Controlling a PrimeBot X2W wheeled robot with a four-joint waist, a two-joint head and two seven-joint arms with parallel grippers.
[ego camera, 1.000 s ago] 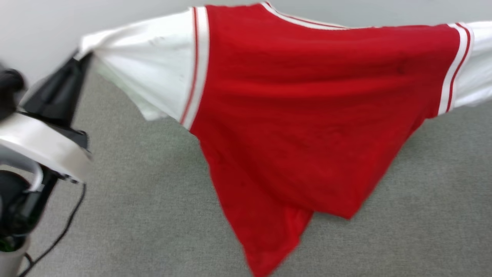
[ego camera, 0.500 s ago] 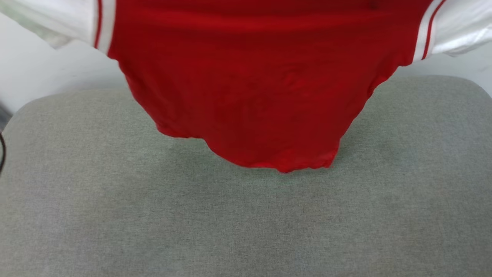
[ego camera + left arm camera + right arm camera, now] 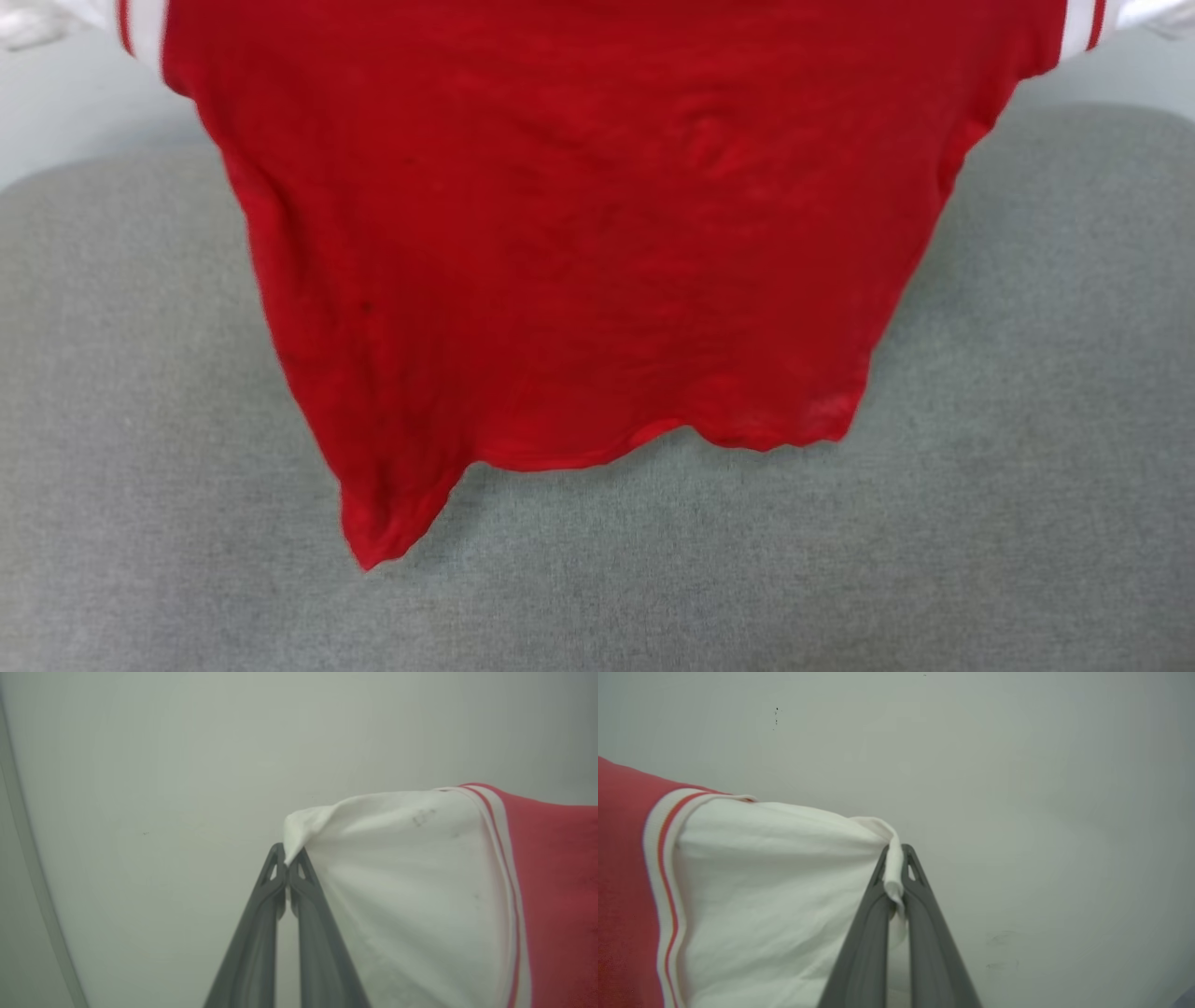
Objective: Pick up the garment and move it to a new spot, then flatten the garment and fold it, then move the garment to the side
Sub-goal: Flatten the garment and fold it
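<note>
So the shirt [image 3: 560, 280] is up in the air, spread wide and hanging like a banner across the top and middle of the head view, plain red side facing the camera. The left claw [image 3: 286, 858] is pinched shut on the tip of the white left sleeve [image 3: 397, 868], and the right claw [image 3: 895, 858] is clamped the same way on the right sleeve [image 3: 775, 882], with a bit of cloth bunched between its fingers. Both wrist views have the pale wall [image 3: 140, 765] behind them. My guess is that grabbing both sleeve ends and pulling them apart lets gravity shake out the body, so it can be laid flat in one go. The hem [image 3: 579, 457] hangs over the grey tabletop [image 3: 1027, 513]. It isn't level, since the corner at lower left [image 3: 373, 541] droops lower and looks a bit folded in. I can't tell if that corner is brushing the tabletop. I'd say we're in the move-to-a-new-spot part, with flattening next, and that droopy corner could tuck under when it's laid down.
</note>
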